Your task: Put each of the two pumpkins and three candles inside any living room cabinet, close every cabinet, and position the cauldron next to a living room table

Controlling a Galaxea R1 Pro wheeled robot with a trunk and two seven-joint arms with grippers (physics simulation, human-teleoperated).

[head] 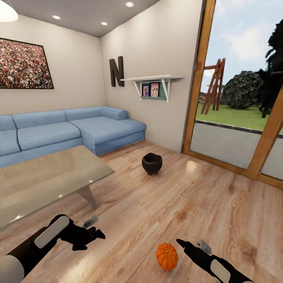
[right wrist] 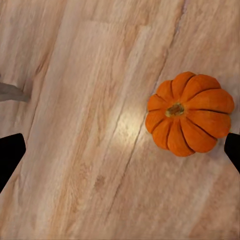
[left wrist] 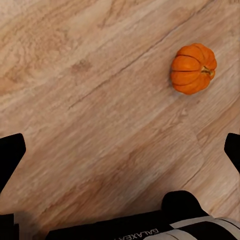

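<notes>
A large dark block letter "N" (head: pixel 116 71) is seen mounted on the beige right-hand wall, between nine and ten o'clock from the white wall shelf (head: pixel 152 78). In the left wrist view, pale lettering "GALAXEA" (left wrist: pixel 138 233) is made out, upside down and cut off at the edge, printed on the black arm casing (left wrist: pixel 182 210). On the two small framed pictures (head: pixel 150 90) under the shelf, nothing can be read.
</notes>
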